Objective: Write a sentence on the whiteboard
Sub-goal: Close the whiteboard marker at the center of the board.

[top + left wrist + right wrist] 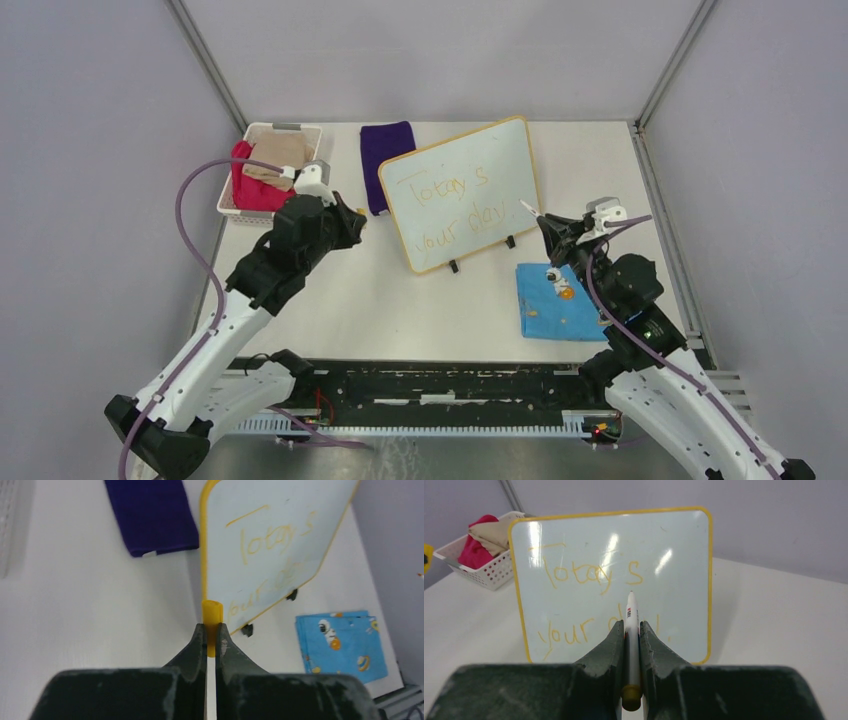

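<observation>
Whiteboard (674,555) faces right fingers (611,647) pinching a white marker (631,625); left fingers (196,647) pinch a yellow cap (211,612).

I see my right gripper (632,628) clamped on a white pen (630,605) aimed at the whiteboard (679,595) bearing a yellow sentence (574,575), a basket (489,572) left.

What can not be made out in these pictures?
- Right wrist view: the marker in the right gripper hides part of the sentence, its last word.
- Left wrist view: the top edge cuts off the whiteboard; its second line is blurred.
- Top view: marker tip's contact with the whiteboard is too small to tell.
</observation>
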Robot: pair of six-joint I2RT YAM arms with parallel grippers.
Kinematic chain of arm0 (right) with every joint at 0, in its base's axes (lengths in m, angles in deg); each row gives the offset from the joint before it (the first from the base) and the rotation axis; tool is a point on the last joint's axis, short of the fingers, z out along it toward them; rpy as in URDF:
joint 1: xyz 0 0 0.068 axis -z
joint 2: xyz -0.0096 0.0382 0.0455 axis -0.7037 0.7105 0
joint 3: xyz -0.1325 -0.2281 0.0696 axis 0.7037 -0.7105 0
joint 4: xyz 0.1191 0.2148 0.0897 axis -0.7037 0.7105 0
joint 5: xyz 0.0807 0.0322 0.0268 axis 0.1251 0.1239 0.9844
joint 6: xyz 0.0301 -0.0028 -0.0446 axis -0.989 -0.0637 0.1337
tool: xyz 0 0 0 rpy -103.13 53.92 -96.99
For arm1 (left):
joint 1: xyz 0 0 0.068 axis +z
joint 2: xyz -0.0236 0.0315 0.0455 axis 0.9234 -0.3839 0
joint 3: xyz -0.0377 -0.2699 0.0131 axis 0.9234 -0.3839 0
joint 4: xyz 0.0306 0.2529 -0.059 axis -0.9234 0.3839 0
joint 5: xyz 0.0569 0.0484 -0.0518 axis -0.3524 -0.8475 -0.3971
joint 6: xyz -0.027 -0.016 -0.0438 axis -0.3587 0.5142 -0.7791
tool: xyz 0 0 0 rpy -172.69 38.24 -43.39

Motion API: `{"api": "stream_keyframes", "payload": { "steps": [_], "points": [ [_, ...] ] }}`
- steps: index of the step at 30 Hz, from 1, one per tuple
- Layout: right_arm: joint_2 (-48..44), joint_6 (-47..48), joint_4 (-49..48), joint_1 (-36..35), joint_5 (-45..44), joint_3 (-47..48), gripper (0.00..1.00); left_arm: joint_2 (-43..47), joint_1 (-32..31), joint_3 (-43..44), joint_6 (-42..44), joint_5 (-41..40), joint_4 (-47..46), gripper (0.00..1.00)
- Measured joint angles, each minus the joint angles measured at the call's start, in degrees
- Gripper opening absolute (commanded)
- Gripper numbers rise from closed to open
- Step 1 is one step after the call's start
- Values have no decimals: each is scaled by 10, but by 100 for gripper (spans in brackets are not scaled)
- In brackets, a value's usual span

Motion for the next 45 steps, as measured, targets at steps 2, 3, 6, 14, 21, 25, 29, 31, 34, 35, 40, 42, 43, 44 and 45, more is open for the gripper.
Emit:
{"api": "stream_keyframes", "payload": {
  "steps": [2, 3, 6, 14, 21, 25, 29, 31, 34, 35, 40, 42, 43, 44, 45],
  "points": [
    [30, -1, -24, 0, 16, 27, 0, 5, 0, 10, 10, 27, -32, 2],
    [42, -3, -33, 0, 24, 39, 0, 4, 0, 15, 12, 43, -50, 2],
    [94, -10, -67, -7, 45, 97, 0, 0, 0, 24, 16, 92, -101, 2],
    [172, 34, -141, -149, 16, 203, 0, 0, 0, 27, -19, 206, -220, 2],
    [191, 164, -246, -358, -144, 160, 0, 48, 0, 19, -73, 222, -266, 2],
    [190, 248, -352, -446, -224, 67, 0, 88, 0, 1, -108, 219, -301, 2],
    [209, 360, -483, -526, -291, -24, 0, 95, 0, -7, -141, 221, -342, 2],
    [222, 408, -547, -552, -313, -52, 0, 85, 0, -7, -157, 227, -370, 2],
    [230, 454, -618, -565, -334, -71, 0, 65, 0, -10, -187, 240, -419, 2],
    [231, 468, -645, -566, -340, -73, 0, 58, 0, -11, -198, 246, -437, 2],
    [247, 535, -769, -566, -355, -74, 0, 21, 0, -20, -263, 264, -526, 2],
    [259, 558, -806, -566, -353, -74, 0, 0, 0, -23, -303, 267, -576, 2],
    [265, 568, -822, -567, -349, -74, 0, -7, 0, -24, -318, 268, -595, 2],
    [269, 576, -834, -567, -345, -74, 0, -17, 0, -25, -338, 269, -619, 2],
    [272, 581, -843, -568, -338, -73, 0, -27, 0, -28, -357, 269, -640, 2]
  ]
}}
